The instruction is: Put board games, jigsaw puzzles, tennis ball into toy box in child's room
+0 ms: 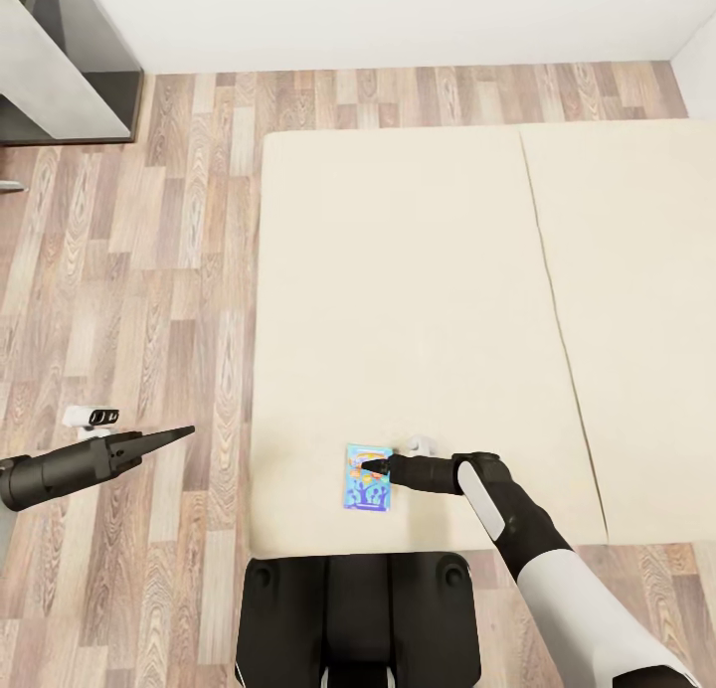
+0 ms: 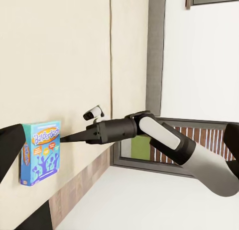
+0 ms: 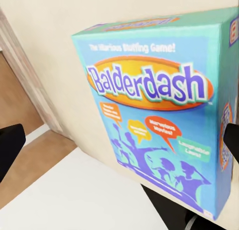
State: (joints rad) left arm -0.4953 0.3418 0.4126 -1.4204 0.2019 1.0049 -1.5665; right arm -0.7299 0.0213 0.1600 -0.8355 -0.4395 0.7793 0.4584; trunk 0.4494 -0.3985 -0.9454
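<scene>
One board game (image 1: 367, 477) is lying on the bed (image 1: 418, 300), reading "Balderdash". The right gripper (image 1: 376, 465) is reaching over it, fingers spread apart. The left gripper (image 1: 174, 435) is hovering with fingers spread apart.

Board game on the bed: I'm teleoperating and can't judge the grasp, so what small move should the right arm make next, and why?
Probably ease the right gripper a little further onto the light blue board game and close. Its fingertips sit at the box's upper edge, and the right wrist view shows the box large between spread fingers, apparently not yet clamped. The box lies flat near the bed's front edge.
</scene>
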